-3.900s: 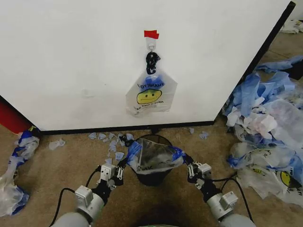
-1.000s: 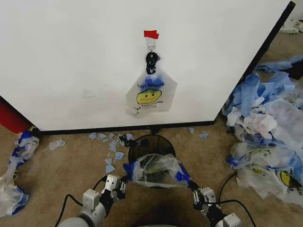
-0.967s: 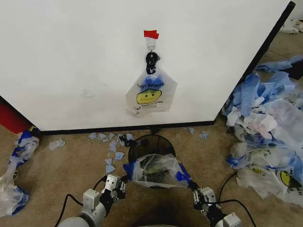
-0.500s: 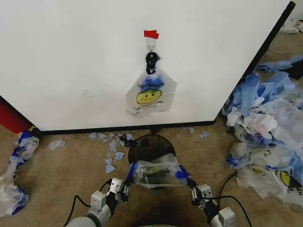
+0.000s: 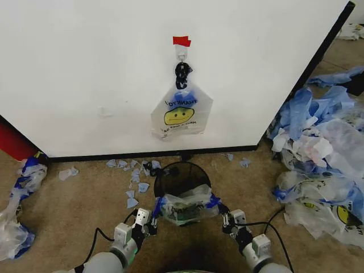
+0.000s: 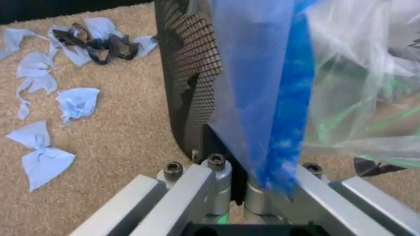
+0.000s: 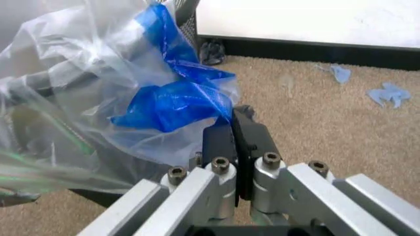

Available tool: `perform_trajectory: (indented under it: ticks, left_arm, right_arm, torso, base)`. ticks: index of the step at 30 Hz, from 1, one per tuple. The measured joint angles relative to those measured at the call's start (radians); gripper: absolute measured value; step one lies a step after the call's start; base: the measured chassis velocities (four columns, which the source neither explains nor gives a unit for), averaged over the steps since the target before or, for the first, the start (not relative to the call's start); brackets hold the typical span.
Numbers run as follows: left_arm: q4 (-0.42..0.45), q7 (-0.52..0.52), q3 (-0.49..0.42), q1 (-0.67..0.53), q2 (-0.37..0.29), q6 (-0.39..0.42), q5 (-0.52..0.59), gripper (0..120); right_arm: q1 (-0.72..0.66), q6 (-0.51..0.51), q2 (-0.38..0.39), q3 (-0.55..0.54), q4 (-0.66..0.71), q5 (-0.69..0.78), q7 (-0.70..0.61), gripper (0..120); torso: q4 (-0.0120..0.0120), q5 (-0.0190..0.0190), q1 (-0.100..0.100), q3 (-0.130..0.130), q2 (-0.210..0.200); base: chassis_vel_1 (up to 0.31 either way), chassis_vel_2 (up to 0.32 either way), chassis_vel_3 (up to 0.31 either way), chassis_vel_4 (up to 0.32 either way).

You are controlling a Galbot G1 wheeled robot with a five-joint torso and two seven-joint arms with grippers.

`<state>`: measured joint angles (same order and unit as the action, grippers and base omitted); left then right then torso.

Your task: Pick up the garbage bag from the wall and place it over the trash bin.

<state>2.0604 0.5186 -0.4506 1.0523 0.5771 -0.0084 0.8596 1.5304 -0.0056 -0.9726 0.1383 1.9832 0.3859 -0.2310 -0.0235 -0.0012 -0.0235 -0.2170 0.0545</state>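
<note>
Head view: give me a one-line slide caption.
Left gripper and right gripper hold a garbage bag stretched above the near rim of the trash bin.

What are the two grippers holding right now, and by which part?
Both hold the garbage bag by its blue handles: left gripper on one handle, right gripper on the other, beside the trash bin.

left arm: rounded grey shell, near left in the head view
right arm: grey shell, near right
left gripper (image 5: 152, 223): pale metal block, black fingers
right gripper (image 5: 223, 219): same build, silver block, black fingers
cables: thin black, looping from each wrist toward the arms
wrist bars: pale silver angled bars, close in both wrist views
screws: dark socket-head bolts in silver collars, in a row
fingers (image 7: 246, 142): flat black pads
</note>
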Motion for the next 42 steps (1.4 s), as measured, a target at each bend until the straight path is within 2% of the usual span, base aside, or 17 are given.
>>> perform_trajectory:
  ticks: [17, 28, 42]
  left_arm:
    - [-0.04, 0.004, -0.051, -0.063, 0.034, -0.007, 0.002, 0]
    - [-0.025, 0.021, -0.043, -0.043, 0.007, -0.005, -0.006, 0]
    - [-0.065, 0.101, -0.03, -0.04, 0.04, -0.003, -0.037, 0]
  right_arm:
    - [-0.001, 0.01, -0.021, 0.001, -0.039, -0.017, -0.004, 0]
    - [0.006, 0.01, -0.02, -0.026, -0.035, -0.03, -0.005, 0]
    - [0.011, 0.012, -0.026, -0.024, -0.025, -0.033, -0.007, 0]
  torso:
    - [0.0, 0.0, 0.0, 0.0, 0.0]
    - [-0.0001, 0.0, 0.0, 0.0, 0.0]
    - [-0.0001, -0.0001, 0.0, 0.0, 0.0]
  base:
    - [0.0, 0.0, 0.0, 0.0]
    - [0.0, 0.0, 0.0, 0.0]
    - [0.0, 0.0, 0.0, 0.0]
